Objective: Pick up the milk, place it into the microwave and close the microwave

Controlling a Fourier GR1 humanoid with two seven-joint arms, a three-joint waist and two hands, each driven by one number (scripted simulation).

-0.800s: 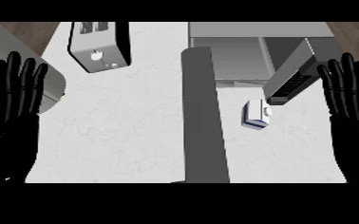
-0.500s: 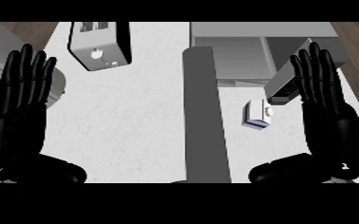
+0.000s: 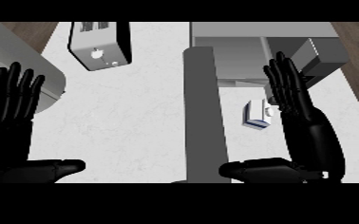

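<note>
Nothing is done yet: the milk (image 3: 257,115) lies untouched on the desk (image 3: 133,118) beside the right hand (image 3: 308,133), both hands' fingers straight and wide.

Room and obstacles on the counter

The open microwave door (image 3: 204,114) stood edge-on down the middle, walling the wide bare counter (image 3: 126,118) at left from the narrow strip at right. There the milk (image 3: 257,114) lay just beside the flat right hand (image 3: 308,128). A toaster (image 3: 101,45) blocked the far left.
</note>
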